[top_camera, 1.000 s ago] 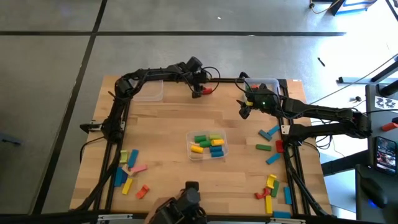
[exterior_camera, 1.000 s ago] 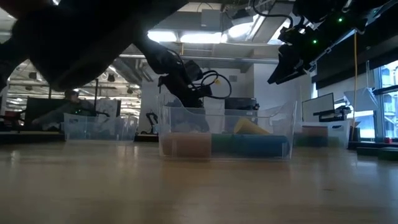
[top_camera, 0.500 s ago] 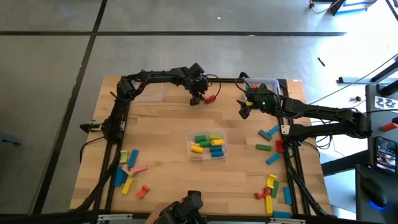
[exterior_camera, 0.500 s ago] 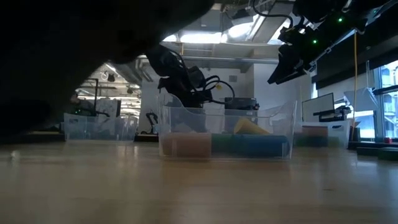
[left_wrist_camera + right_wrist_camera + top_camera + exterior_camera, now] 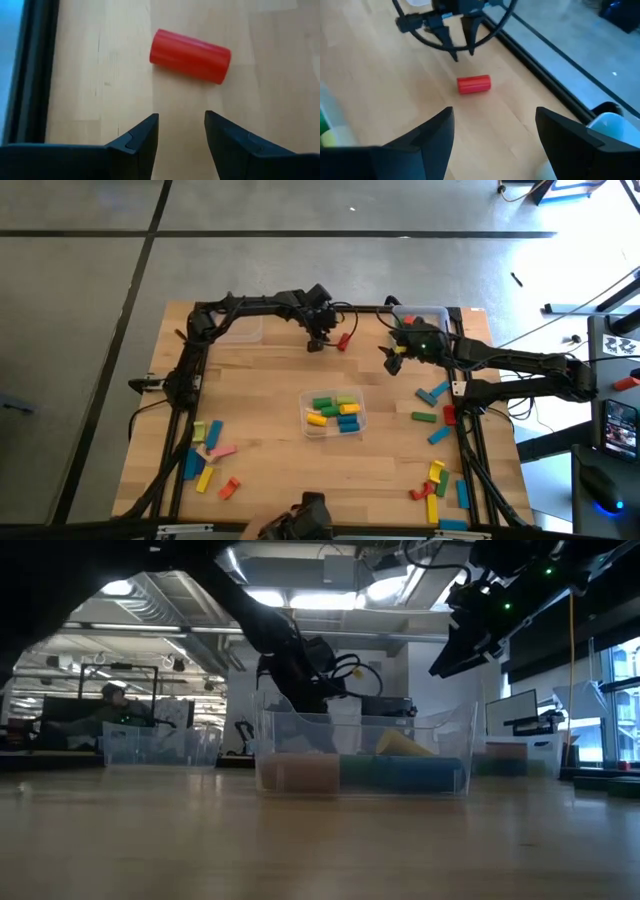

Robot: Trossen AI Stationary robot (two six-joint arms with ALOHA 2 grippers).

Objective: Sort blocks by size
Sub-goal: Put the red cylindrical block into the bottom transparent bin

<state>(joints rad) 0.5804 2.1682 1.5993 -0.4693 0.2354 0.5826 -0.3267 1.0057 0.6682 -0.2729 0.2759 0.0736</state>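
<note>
A red cylinder block (image 5: 344, 340) lies on its side on the table near the far edge; it also shows in the left wrist view (image 5: 190, 49) and the right wrist view (image 5: 474, 84). My left gripper (image 5: 318, 343) is open and empty just left of it, its fingertips (image 5: 181, 122) short of the block. My right gripper (image 5: 392, 358) is open and empty to the block's right, above the table (image 5: 495, 130). A clear bin (image 5: 335, 413) at mid-table holds several green, yellow and blue blocks.
Loose blocks lie near the left front (image 5: 207, 455) and along the right side (image 5: 435, 480). Clear bins stand at the far left (image 5: 240, 328) and far right (image 5: 425, 315). Bare wood lies between the far edge and the central bin.
My left gripper has gone a little toward the table's near edge. The red cylinder has shifted toward the table's right and near side and now lies on the wood, apart from the fingers.
</note>
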